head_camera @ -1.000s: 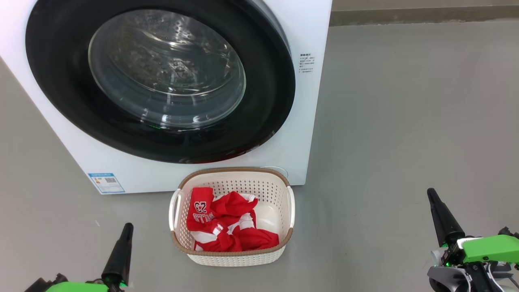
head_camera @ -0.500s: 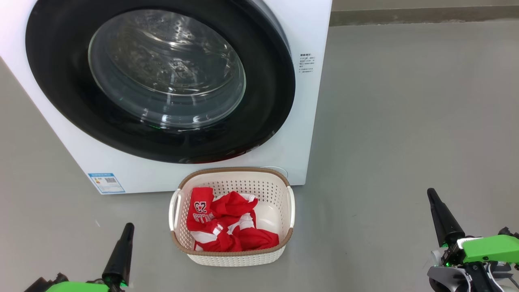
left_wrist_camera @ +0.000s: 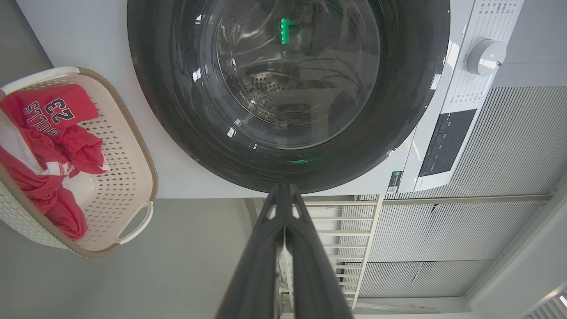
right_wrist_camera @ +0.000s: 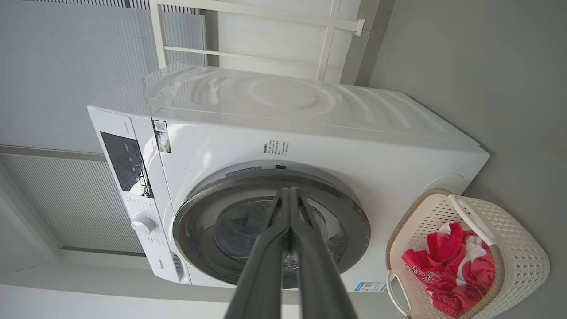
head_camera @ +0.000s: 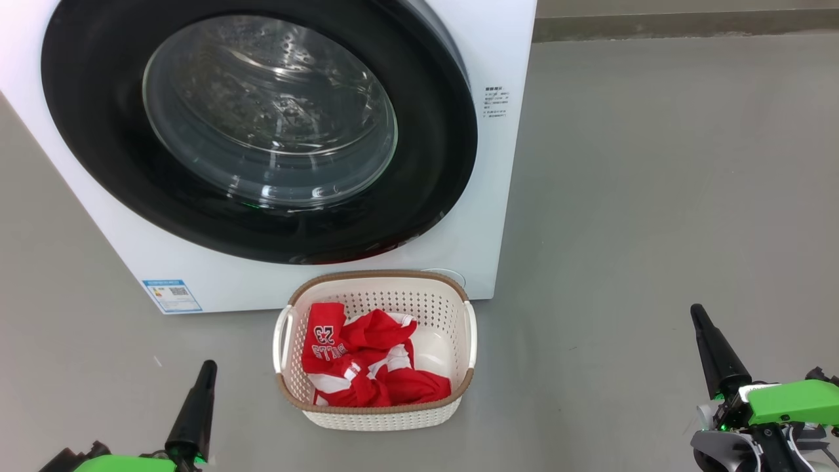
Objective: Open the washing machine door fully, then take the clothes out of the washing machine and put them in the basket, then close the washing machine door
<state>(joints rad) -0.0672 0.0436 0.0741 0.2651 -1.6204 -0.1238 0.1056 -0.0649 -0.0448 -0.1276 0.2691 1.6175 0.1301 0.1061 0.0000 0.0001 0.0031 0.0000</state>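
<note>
The white washing machine (head_camera: pixel 488 216) stands ahead with its round black door (head_camera: pixel 85 131) closed flat against the front; the drum behind the glass looks bare. On the floor before it sits the cream basket (head_camera: pixel 387 419), holding the red and white clothes (head_camera: pixel 367 367), one showing the number 23. My left gripper (head_camera: pixel 207 367) is low at the left, shut and holding nothing, a short way from the basket. My right gripper (head_camera: pixel 696 311) is shut and holding nothing, well to the basket's right. The left wrist view shows the door (left_wrist_camera: pixel 398 110) and basket (left_wrist_camera: pixel 141 177); the right wrist view shows the machine (right_wrist_camera: pixel 310 133) and basket (right_wrist_camera: pixel 522 261).
Grey floor (head_camera: pixel 655 196) spreads wide to the machine's right. A blue label sticker (head_camera: pixel 172 295) marks the machine's lower left corner. Behind the machine are a white rack (right_wrist_camera: pixel 328 48) and ribbed wall panels (left_wrist_camera: pixel 509 146). A control knob (left_wrist_camera: pixel 485 56) and dark panel sit on the machine's top strip.
</note>
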